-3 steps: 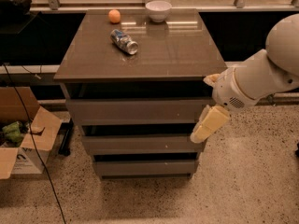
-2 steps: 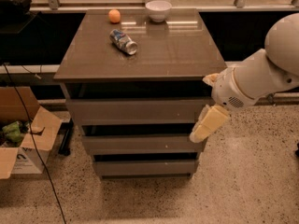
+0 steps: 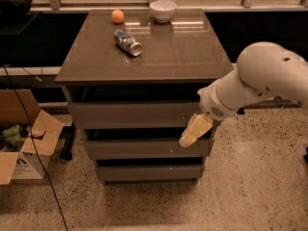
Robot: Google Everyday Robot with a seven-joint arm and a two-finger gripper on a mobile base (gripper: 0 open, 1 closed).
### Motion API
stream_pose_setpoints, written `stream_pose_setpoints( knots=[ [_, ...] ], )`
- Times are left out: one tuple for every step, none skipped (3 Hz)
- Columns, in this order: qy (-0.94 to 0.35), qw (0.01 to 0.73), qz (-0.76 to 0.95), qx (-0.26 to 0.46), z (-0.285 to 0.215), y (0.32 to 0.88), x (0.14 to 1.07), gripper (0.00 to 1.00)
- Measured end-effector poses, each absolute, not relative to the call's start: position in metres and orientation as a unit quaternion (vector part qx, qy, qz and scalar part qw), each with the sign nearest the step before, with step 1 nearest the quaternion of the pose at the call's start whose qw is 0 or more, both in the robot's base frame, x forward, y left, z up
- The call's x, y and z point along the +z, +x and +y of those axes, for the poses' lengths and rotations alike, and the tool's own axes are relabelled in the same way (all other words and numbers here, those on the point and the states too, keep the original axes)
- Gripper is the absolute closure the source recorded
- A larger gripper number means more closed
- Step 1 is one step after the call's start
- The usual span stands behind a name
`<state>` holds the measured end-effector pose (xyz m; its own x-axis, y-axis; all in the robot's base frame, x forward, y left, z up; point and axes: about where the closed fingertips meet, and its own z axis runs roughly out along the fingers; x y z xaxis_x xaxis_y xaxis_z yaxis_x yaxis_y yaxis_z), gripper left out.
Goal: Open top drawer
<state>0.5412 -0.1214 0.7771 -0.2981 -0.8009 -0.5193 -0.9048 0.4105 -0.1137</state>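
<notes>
Right of centre, your gripper [image 3: 195,130] hangs at the right end of the top drawer [image 3: 134,114], jaws fully open; it could slip off the handleless front.

The gripper [image 3: 195,130], at centre right of the frame, hides the right end of the top drawer [image 3: 134,113], while its white arm [image 3: 260,81] runs off the right edge. At lower left, a cardboard box [image 3: 24,143] is cut by the left edge.
</notes>
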Motion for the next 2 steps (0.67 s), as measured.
stream_pose_setpoints(
  knots=[
    [-0.503, 0.262, 0.817, 0.101, -0.124, 0.57, 0.737, 0.0],
    [-0.488, 0.269, 0.825, 0.092, -0.126, 0.605, 0.711, 0.0]
  ],
)
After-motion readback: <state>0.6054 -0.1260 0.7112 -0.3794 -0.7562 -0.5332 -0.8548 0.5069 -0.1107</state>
